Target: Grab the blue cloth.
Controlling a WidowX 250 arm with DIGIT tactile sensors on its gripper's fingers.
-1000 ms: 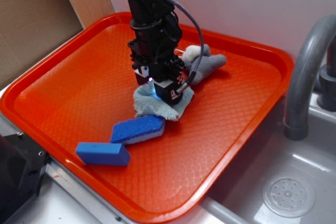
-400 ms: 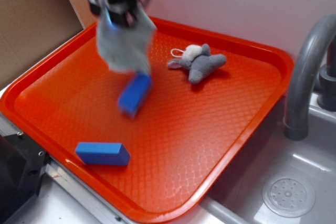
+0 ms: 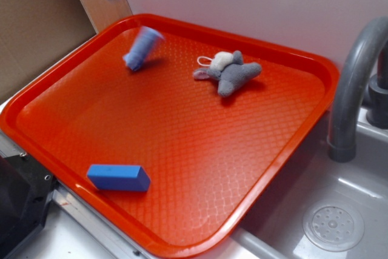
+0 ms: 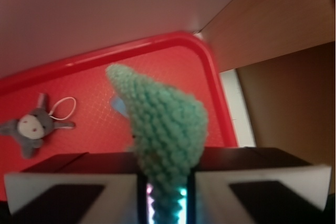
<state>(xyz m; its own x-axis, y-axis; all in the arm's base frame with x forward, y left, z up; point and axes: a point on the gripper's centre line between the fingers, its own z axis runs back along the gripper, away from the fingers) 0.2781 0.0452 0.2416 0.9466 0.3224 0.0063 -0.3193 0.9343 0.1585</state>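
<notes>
The end effector (image 4: 167, 195) pinches the blue cloth (image 4: 163, 124) (terry bunched between the jaws), high above the orange tray (image 3: 291, 150), so it hangs clear.

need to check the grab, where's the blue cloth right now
The blue cloth is pinched between the fingers of the hand in the wrist view, raised above the far corner of the orange tray, well clear of the plush toy.
</notes>
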